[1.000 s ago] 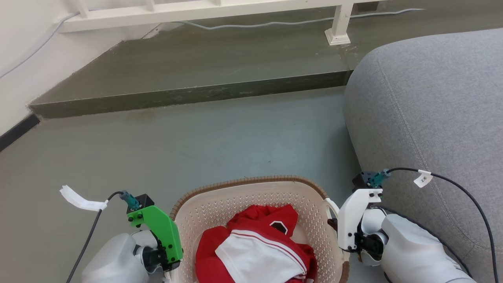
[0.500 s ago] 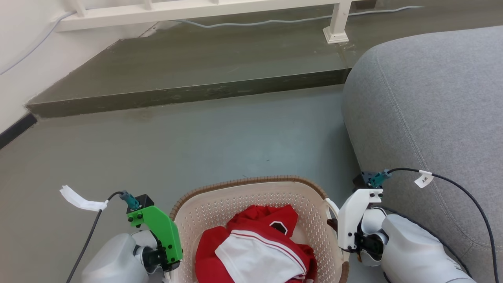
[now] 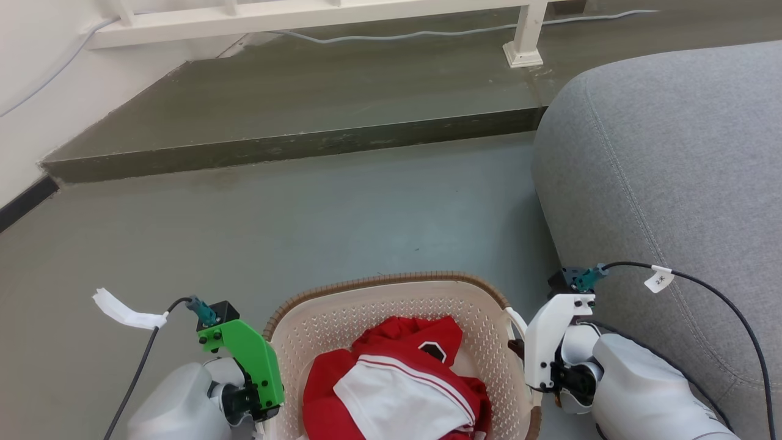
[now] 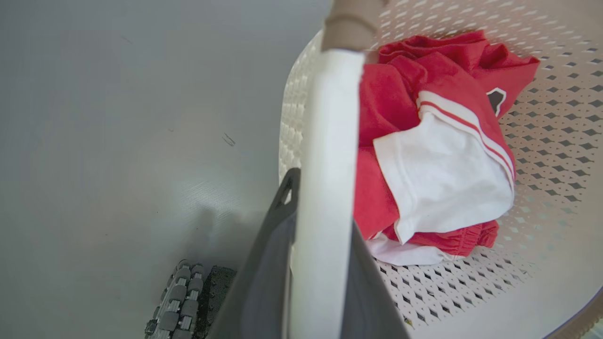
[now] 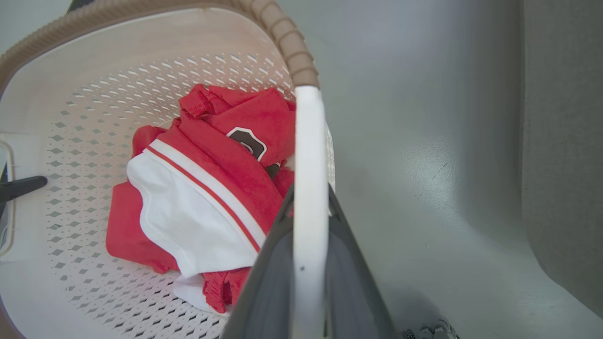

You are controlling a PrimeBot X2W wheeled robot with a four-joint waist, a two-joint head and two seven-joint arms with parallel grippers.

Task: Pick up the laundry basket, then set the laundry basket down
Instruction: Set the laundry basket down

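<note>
- The left gripper (image 4: 322,193) is clamped on the laundry basket (image 3: 379,282) at its left side handle (image 4: 330,132), with a dark finger (image 4: 268,245) on each face of the white bar.
- The right gripper (image 5: 309,197) pinches the right side handle (image 5: 308,150) the same way.
- The basket spans the gap between both sets of jaws. I cannot tell whether it touches the grey floor (image 3: 305,220).
- A red and white garment (image 3: 397,379) lies inside it, inboard of both jaws.
- A grey sofa (image 3: 672,153) stands outboard of the right jaws.

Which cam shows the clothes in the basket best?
Right wrist view: nearly all the red-and-white clothes, emblem included; only their right edge hides behind the basket handle. Left wrist view: a handle covers their left edge. Head view: the frame bottom cuts them off.
</note>
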